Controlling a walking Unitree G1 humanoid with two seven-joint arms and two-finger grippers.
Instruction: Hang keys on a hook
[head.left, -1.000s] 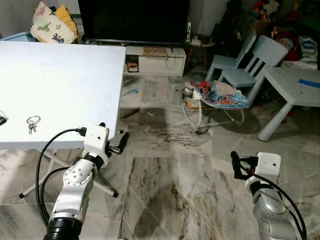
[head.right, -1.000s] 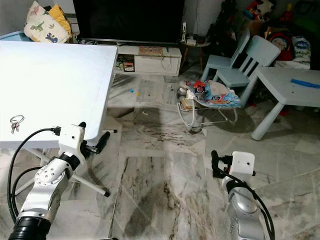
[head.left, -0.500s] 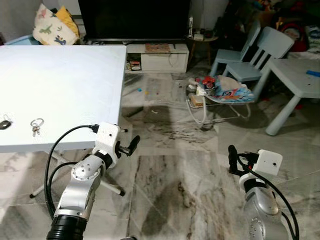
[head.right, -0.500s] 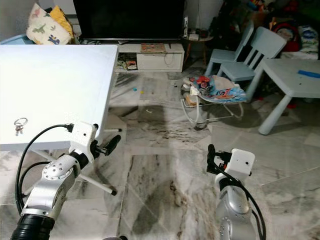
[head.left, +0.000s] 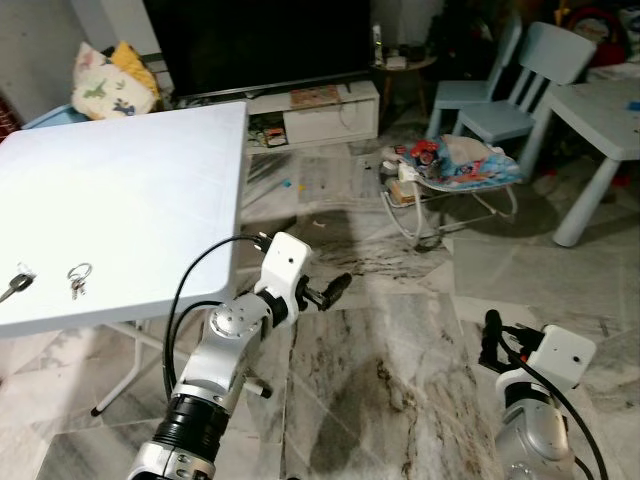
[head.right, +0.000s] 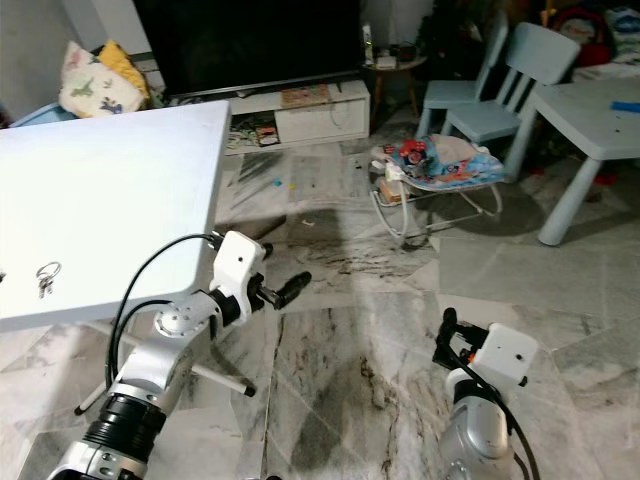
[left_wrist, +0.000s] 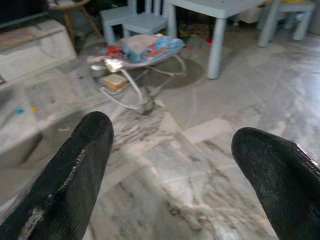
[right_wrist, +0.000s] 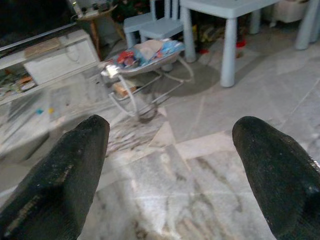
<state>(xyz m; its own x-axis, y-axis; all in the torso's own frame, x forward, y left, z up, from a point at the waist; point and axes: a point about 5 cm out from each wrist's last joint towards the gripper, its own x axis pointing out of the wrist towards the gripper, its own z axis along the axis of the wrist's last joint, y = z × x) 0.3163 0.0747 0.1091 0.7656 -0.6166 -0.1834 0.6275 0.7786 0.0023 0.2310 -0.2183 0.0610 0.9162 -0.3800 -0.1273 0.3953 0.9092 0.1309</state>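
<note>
- Raised and swung rightward since the earlier frame, the left gripper (head.left: 335, 287) hangs over the floor beside the white table (head.left: 150, 180), fingers apart and empty.
- Right gripper (head.left: 490, 338) hangs low, fingers apart.
- Keys (head.left: 77, 280) lie on the table's near left: probably light, rigid, jangly; pinch the ring.
- Wrist views show the baby bouncer (left_wrist: 135, 55), not the keys.

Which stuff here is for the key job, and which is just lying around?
For the job: keys on the white table; left gripper, open.

Lying around: baby bouncer, blue chair, cushion, TV.
</note>
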